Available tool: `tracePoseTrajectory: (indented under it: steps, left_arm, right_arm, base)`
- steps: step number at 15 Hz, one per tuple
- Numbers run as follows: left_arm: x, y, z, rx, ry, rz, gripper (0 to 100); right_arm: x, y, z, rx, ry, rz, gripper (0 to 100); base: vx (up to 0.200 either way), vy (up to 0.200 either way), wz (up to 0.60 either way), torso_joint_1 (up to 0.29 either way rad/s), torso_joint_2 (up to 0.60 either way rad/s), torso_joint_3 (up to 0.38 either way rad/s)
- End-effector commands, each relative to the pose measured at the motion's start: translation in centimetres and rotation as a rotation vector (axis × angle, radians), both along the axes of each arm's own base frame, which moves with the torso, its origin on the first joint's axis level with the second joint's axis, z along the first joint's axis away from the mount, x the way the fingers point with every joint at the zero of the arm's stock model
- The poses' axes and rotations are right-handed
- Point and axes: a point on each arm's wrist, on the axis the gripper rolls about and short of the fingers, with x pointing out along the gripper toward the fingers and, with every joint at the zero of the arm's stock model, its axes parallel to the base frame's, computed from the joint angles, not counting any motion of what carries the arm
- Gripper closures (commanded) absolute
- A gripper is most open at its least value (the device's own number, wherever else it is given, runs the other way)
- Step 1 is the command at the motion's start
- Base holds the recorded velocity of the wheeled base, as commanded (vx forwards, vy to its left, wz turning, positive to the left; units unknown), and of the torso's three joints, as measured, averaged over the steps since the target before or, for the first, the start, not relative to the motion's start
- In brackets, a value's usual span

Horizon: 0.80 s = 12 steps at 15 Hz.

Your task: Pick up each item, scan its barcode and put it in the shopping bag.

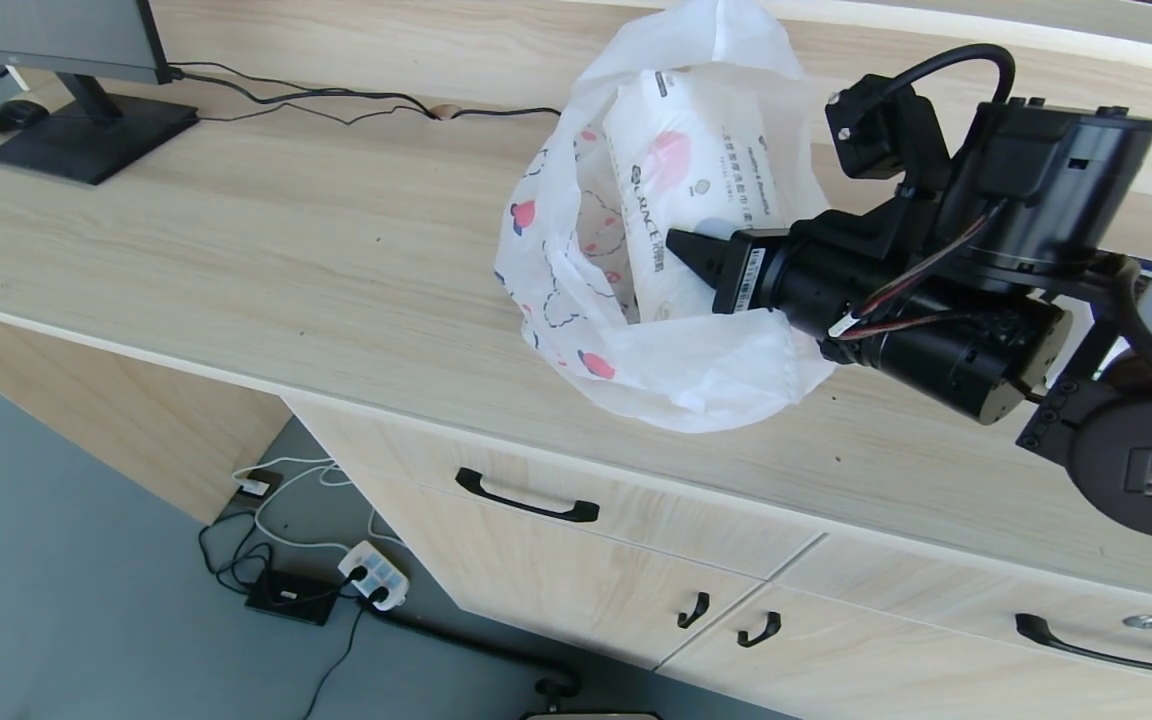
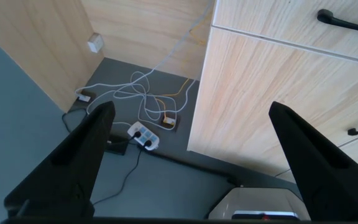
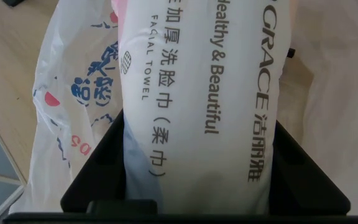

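A white shopping bag (image 1: 696,380) with red and blue prints stands open on the wooden counter (image 1: 236,250). Inside its mouth sits a white facial towel pack (image 1: 686,170), upright and leaning a little. My right gripper (image 1: 681,245) reaches into the bag from the right and is shut on the pack. In the right wrist view the pack (image 3: 197,106) lies between the two black fingers (image 3: 98,168), with the bag's plastic (image 3: 67,106) around it. My left gripper (image 2: 191,107) hangs open and holds nothing, low beside the cabinet, pointing at the floor.
A monitor stand (image 1: 86,130), a mouse (image 1: 18,114) and cables (image 1: 336,100) lie at the counter's back left. Drawers with black handles (image 1: 526,497) run below the counter edge. A power strip (image 2: 143,135) and wires lie on the grey floor.
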Motion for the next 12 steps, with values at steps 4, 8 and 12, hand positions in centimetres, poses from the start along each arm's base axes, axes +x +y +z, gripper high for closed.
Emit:
tracePoseTrajectory:
  steps: [4, 8, 12]
  left_arm:
    - [0.0, 0.0, 0.0, 0.001, -0.001, 0.0, 0]
    - [0.0, 0.0, 0.0, 0.001, -0.002, 0.0, 0]
    - [0.0, 0.0, 0.0, 0.001, -0.002, 0.0, 0]
  right_arm:
    - [0.3, 0.6, -0.4, 0.007, -0.007, 0.011, 100]
    - [0.3, 0.6, 0.0, 0.017, -0.017, 0.01, 0]
    - [0.3, 0.6, 1.4, 0.055, -0.065, 0.009, 0]
  base:
    - [0.0, 0.0, 0.0, 0.0, 0.0, 0.0]
    - [0.0, 0.0, 0.0, 0.0, 0.0, 0.0]
    - [0.0, 0.0, 0.0, 0.0, 0.0, 0.0]
